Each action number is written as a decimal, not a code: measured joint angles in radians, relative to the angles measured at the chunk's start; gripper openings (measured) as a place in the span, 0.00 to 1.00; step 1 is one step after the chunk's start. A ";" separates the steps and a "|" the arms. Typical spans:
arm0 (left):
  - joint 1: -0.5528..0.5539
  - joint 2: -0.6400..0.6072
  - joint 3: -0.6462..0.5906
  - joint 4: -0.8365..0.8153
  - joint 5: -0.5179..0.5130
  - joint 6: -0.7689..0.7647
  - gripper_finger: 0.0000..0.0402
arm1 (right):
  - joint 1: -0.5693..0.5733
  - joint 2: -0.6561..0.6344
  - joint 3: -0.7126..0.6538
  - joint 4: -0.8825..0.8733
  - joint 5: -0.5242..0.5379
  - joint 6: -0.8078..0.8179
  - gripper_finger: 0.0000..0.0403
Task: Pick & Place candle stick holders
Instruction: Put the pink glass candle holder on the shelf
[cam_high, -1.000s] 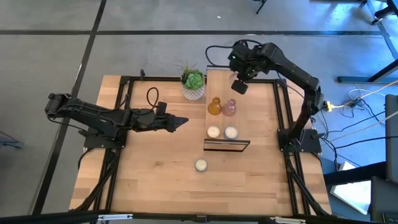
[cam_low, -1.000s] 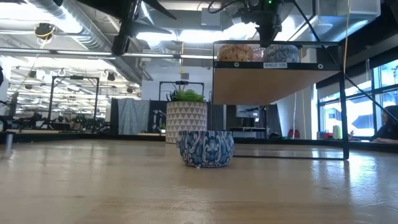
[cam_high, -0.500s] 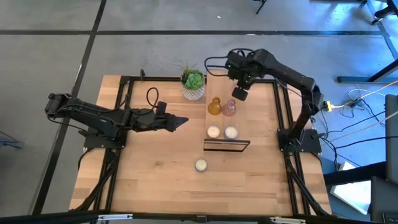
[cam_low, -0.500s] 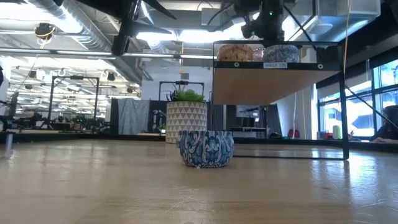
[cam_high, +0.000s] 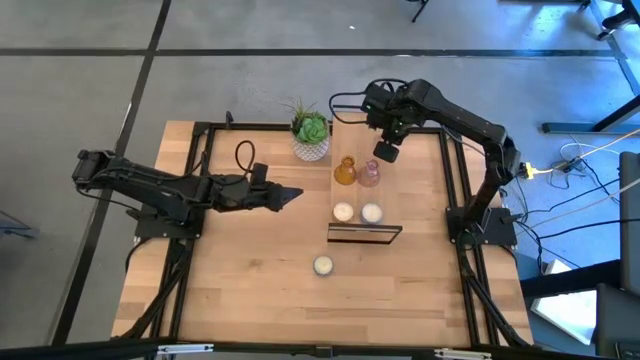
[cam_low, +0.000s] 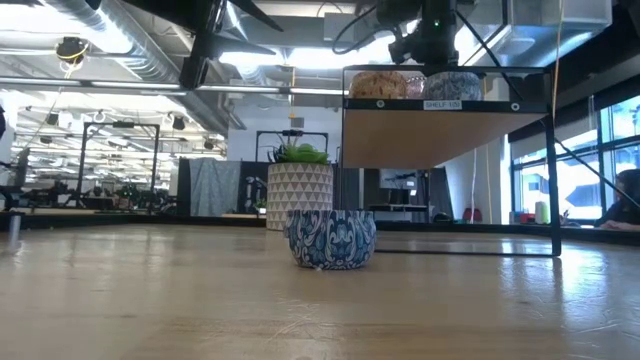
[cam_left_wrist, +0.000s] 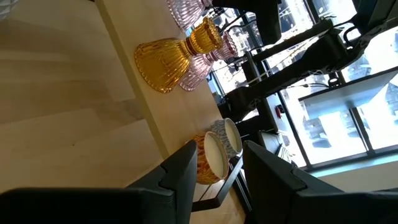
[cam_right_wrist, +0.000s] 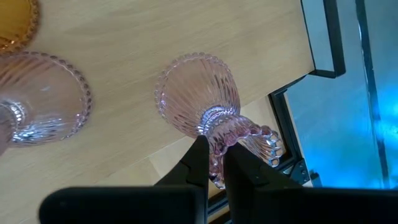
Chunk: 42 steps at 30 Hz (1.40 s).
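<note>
An amber holder (cam_high: 345, 170) and a pale pink holder (cam_high: 369, 174) stand by their bases on the raised wooden shelf (cam_high: 350, 135). My right gripper (cam_high: 383, 150) is over the shelf's far right part, shut on a second pink holder (cam_right_wrist: 198, 102). In the high view the gripper hides that holder. The other pink holder (cam_right_wrist: 40, 96) and the amber one (cam_right_wrist: 15, 22) also show in the right wrist view. My left gripper (cam_high: 290, 195) is open and empty over the table, left of the shelf. My right gripper holds the pink holder by its upper cup (cam_right_wrist: 245, 138), above the narrow waist (cam_right_wrist: 214, 118), pinched between the two fingers (cam_right_wrist: 200, 163). The fingers come from above, pointing down. The ribbed base (cam_right_wrist: 189, 93) is close over the shelf top; whether it rests there I cannot tell.
Two candles in bowls (cam_high: 343, 211) (cam_high: 371, 211) sit on the shelf's near part. A blue patterned candle bowl (cam_low: 332, 238) sits on the table in front of the shelf. A green plant in a white pot (cam_high: 311, 128) stands at the far edge, left of the shelf.
My right gripper has moved a little toward the table's near edge and down toward the shelf top, closer to the standing pink holder, then kept still.
</note>
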 joint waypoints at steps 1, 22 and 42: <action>0.000 0.000 0.000 0.000 0.000 0.000 0.31 | 0.000 0.000 0.000 0.000 0.000 0.000 0.07; 0.000 0.020 -0.001 -0.001 0.008 0.008 0.31 | 0.012 0.001 0.000 0.013 -0.029 -0.030 0.08; 0.000 0.019 -0.001 0.002 0.009 0.008 0.31 | 0.032 0.003 0.000 0.035 -0.011 -0.042 0.16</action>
